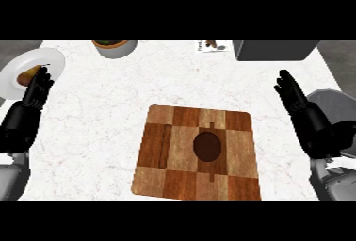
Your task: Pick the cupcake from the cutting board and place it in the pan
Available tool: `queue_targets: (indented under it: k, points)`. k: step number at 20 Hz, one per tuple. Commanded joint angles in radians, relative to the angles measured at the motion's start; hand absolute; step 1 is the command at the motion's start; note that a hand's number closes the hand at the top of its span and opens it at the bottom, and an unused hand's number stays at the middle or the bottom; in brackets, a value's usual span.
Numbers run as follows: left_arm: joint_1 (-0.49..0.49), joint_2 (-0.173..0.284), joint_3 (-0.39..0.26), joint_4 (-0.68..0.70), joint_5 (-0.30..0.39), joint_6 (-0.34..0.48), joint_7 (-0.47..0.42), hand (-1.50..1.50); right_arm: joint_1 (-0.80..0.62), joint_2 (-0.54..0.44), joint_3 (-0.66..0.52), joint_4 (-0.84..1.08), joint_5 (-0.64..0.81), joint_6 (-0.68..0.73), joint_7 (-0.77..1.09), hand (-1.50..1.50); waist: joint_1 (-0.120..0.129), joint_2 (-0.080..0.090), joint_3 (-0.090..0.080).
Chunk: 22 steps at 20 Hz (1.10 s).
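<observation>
A single head view looks steeply down on the white marble counter [104,132] from above its near edge, facing toward the far edge. The checkered wooden cutting board [198,153] sits low and centred, close to the camera; both forearms enter from below.

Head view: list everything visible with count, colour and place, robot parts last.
Checkered wooden cutting board: one, brown and tan, centre front.
Dark brown oval cupcake: one, on the board's middle.
Grey pan: one, right edge, partly hidden.
White round plate: one, far left, holding a yellowish item.
Grey pot: one, far edge, left of centre.
Dark grey box: one, far right.
White marble counter: one.
Left hand: black, open, left edge.
Right hand: black, open, right side.
</observation>
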Motion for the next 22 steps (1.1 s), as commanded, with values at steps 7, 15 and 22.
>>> queue_targets:
  k: [7, 15, 22]
  points:
    - [0.029, -0.185, -0.144, 0.017, 0.124, -0.101, 0.172, 0.0, -0.248, -0.249, 0.238, 0.131, 0.525, 0.032, 0.052, 1.5, 0.035, 0.019, -0.073]
    - [0.079, -0.296, -0.207, -0.066, 0.192, -0.092, 0.312, 0.0, -0.341, 0.109, 0.425, 0.214, 0.908, -0.249, 0.159, -1.5, 0.009, 0.016, -0.017]
    - [0.048, -0.295, -0.208, -0.04, 0.195, -0.093, 0.342, 0.0, -0.469, 0.127, 0.604, 0.362, 0.965, 0.274, 0.574, -1.5, 0.022, 0.012, -0.025]
